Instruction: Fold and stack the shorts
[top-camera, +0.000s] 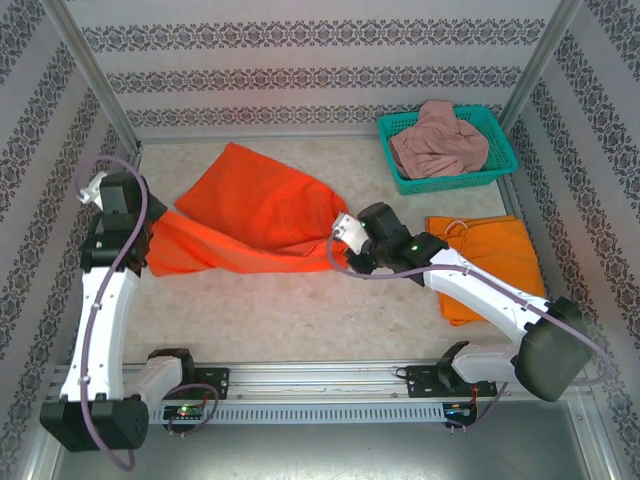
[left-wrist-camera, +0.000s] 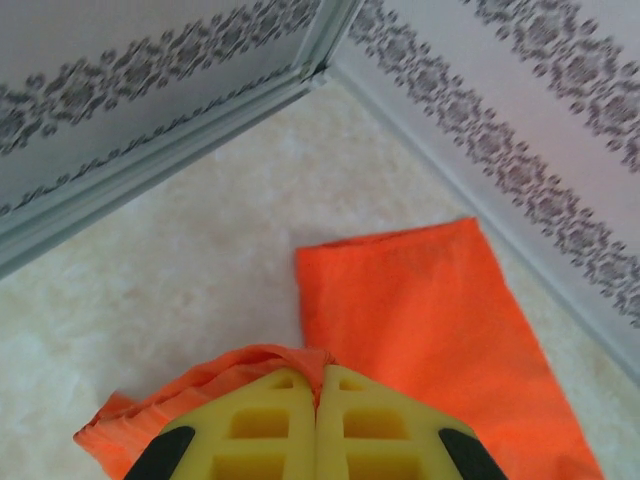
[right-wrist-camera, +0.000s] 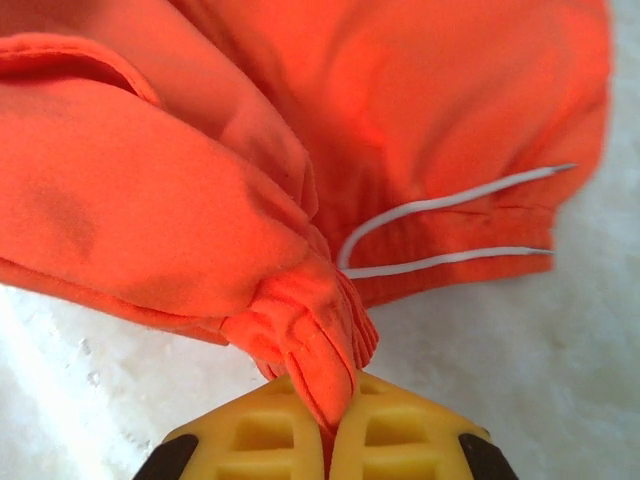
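Observation:
The red-orange shorts (top-camera: 255, 210) lie spread across the table's middle, stretched between both grippers. My left gripper (top-camera: 148, 230) is shut on their left edge; in the left wrist view the yellow fingers (left-wrist-camera: 270, 420) pinch a fold of the cloth (left-wrist-camera: 430, 320). My right gripper (top-camera: 345, 233) is shut on the bunched waistband (right-wrist-camera: 320, 345), next to the white drawstring (right-wrist-camera: 440, 205). The bright orange shorts (top-camera: 490, 260) lie folded flat at the right, partly under my right arm. The dusty pink shorts (top-camera: 438, 140) sit crumpled in the basket.
A teal plastic basket (top-camera: 500, 165) stands at the back right, just behind the folded orange shorts. Patterned walls and metal frame posts close in the table on the left, back and right. Bare tabletop (top-camera: 290, 310) lies in front of the red-orange shorts.

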